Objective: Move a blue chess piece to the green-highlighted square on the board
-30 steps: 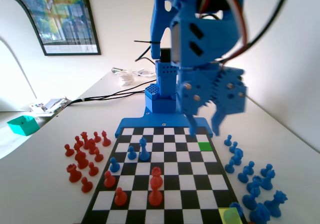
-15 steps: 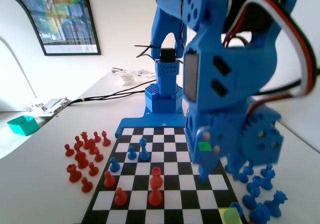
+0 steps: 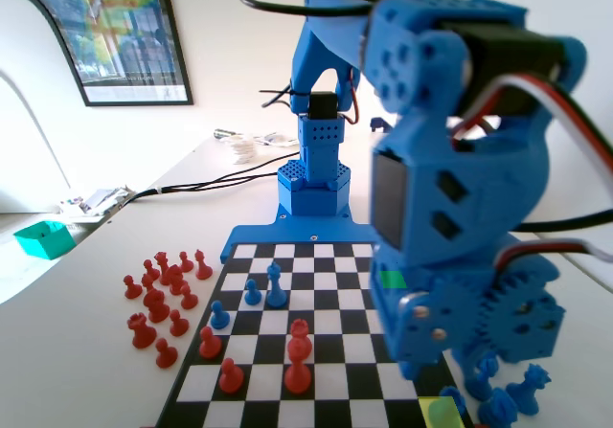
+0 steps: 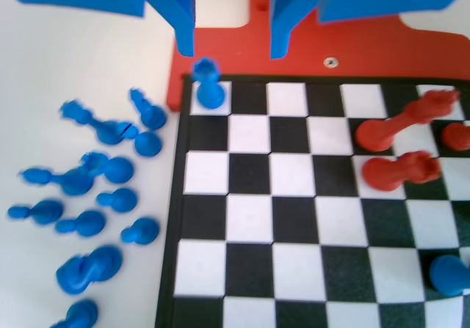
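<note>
In the wrist view my gripper (image 4: pixel 233 49) hangs open above the board's (image 4: pixel 294 218) far left corner, nothing between its jaws. Just below the left jaw a small blue piece (image 4: pixel 209 87) stands on the corner white square; its top is blurred. Several blue pawns and other blue pieces (image 4: pixel 110 196) lie off the board to the left. In the fixed view the blue arm (image 3: pixel 450 208) looms over the board's near right side and partly covers the green-highlighted square (image 3: pixel 392 279). A paler yellow-green cell (image 3: pixel 441 415) sits at the near right corner.
On the board (image 3: pixel 316 256) stand blue pieces (image 3: pixel 276 284) at far left and red pieces (image 3: pixel 299 351) nearer the camera. More red pieces (image 3: pixel 158 299) cluster off its left edge, blue ones (image 3: pixel 508 394) off its right. In the wrist view, red pieces (image 4: pixel 396 170) lie at right.
The arm has swung from the board's far end, past the green square, out and down toward the near right corner. No piece has moved.
</note>
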### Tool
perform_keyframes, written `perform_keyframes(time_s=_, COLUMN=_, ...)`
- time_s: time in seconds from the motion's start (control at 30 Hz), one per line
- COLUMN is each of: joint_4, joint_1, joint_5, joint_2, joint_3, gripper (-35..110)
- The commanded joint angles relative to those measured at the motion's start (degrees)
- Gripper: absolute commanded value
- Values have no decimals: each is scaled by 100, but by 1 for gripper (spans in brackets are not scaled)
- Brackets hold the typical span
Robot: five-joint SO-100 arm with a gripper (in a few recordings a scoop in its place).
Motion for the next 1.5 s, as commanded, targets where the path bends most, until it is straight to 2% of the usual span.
perform_keyframes(time_s=0.0, joint_4=-44, joint_1=-123, joint_5=35, joint_2=-26, joint_3=-483, gripper=16)
perform_keyframes(time_s=0.57, joint_4=18, joint_1=-378, joint_5=141, joint_2=-738, joint_3=-1213, gripper=16)
perform_keyframes(time_s=1.47, joint_4=44, joint_1=-114, joint_5=18, joint_2=-1037, joint_3=-1485, gripper=13)
